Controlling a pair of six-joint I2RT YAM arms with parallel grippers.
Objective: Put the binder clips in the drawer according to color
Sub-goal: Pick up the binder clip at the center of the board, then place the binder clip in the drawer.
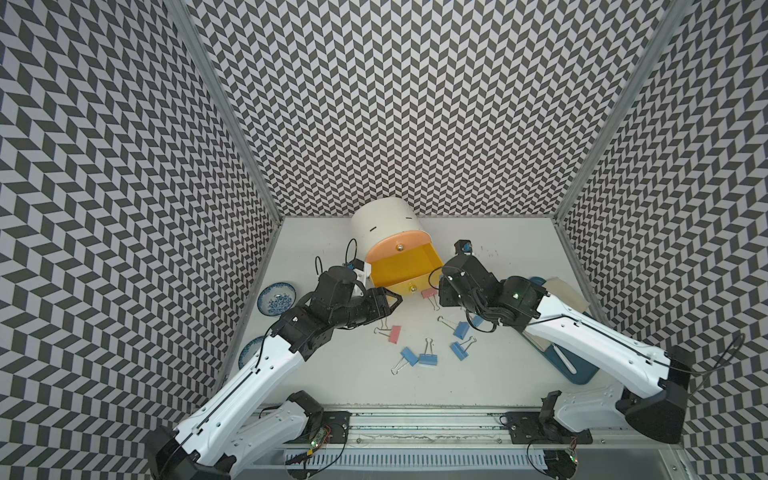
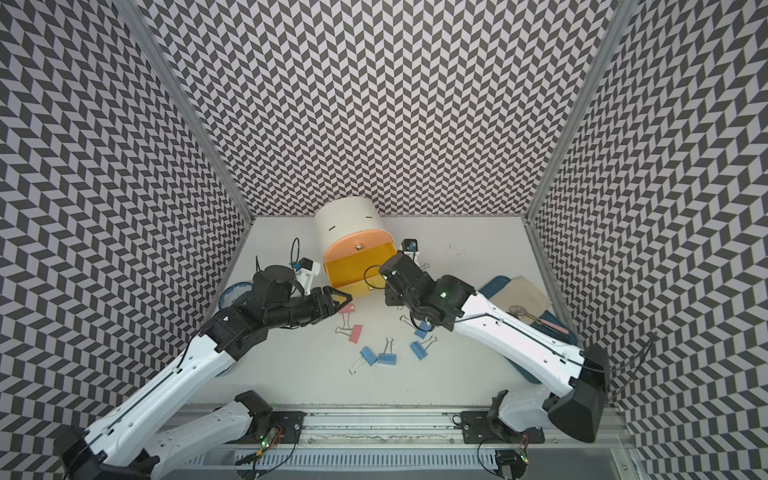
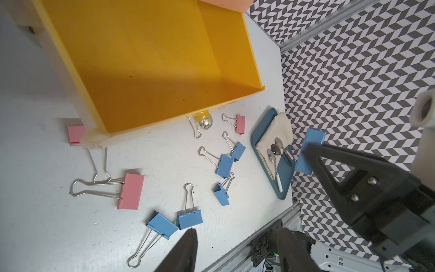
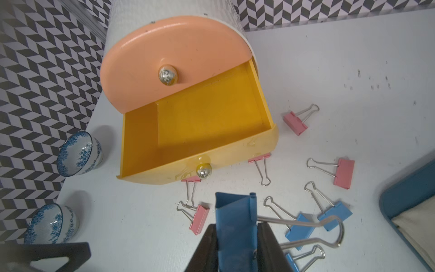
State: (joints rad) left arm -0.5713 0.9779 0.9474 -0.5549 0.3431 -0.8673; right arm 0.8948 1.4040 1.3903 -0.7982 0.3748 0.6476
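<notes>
Right fingers (image 4: 268, 247) pinch blue clip (image 4: 235, 221) (yellow drawer (image 4: 141, 141) open).

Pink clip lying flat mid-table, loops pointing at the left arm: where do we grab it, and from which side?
Grip the pink clip by its body, not the wire loops, which are thin and lie flat. Come straight down from above with fingers on the body's two short ends, so the wires stay clear. The left gripper, open and close by, probably suits.
</notes>
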